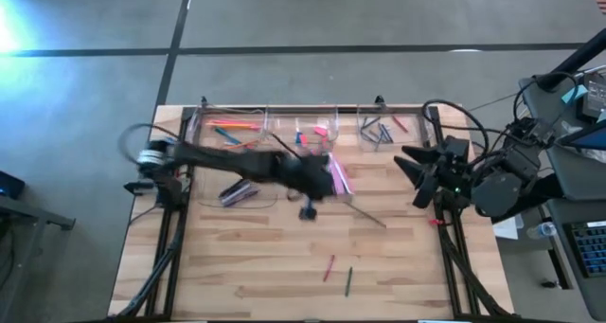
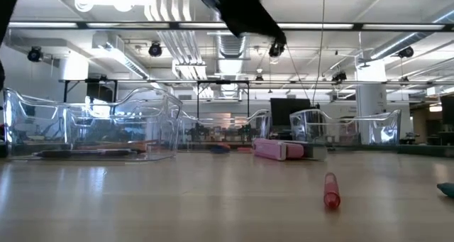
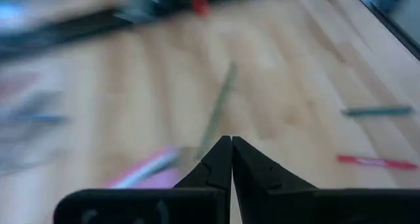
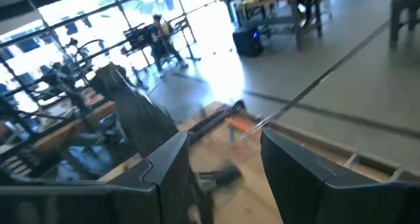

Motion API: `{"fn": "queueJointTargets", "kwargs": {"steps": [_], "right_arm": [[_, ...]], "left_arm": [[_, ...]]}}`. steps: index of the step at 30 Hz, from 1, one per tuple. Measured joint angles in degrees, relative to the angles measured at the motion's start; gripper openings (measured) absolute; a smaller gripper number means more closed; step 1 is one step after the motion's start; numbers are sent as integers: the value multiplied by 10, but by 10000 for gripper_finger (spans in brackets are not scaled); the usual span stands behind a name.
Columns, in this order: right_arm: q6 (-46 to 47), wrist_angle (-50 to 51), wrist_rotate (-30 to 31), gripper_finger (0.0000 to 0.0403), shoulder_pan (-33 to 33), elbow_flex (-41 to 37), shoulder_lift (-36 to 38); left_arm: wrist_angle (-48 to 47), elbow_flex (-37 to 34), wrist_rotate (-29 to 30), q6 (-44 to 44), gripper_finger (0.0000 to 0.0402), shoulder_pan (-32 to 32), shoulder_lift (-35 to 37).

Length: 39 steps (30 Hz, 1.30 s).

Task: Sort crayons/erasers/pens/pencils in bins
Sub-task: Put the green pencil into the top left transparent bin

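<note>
The left pincer (image 1: pixel 327 176) reaches across the middle of the counter (image 1: pixel 265 257), and in its wrist view its 2 tips are pressed together with nothing between them. Just beside it lies a big pink block with a pale stripe that the low view shows flat on the counter, its long axis running roughly from the near edge toward the bins (image 1: pixel 312 126) lined along the far edge. In the left wrist view a pink shape sits close under and to one side of the shut tips, so the block seems off to the side of the pincer, not between its fingers; the blur keeps me from saying whether they touch. A thin dark stick (image 1: pixel 365 214) lies just beyond, and 2 more sticks, a red stick (image 1: pixel 329 266) and a green stick (image 1: pixel 348 280), rest well apart near the front edge. The right pincer (image 1: pixel 414 176) waits at the right side of the counter, spread and empty. The left arm is clearly the nearer one to the block; it would probably need to spread before any grasp.
</note>
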<state>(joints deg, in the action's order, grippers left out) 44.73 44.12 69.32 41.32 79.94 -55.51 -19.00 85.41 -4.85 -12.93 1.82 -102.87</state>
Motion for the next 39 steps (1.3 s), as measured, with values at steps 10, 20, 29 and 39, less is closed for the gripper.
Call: {"fn": "queueJointTargets", "kwargs": {"steps": [10,20,29,39], "right_arm": [[-49,9,30,178,0,-2,7],[335,385,-161,178,-47,-16,-6],[195,392,-424,178,-142,-99,-47],[-27,159,-603,178,-308,-263,-50]], "left_arm": [[-8,-124,32,8,1,-101,210],[163,-202,-66,81,1,-119,242],[236,-193,-102,156,97,-124,261],[225,-158,-99,172,192,-123,330]]}}
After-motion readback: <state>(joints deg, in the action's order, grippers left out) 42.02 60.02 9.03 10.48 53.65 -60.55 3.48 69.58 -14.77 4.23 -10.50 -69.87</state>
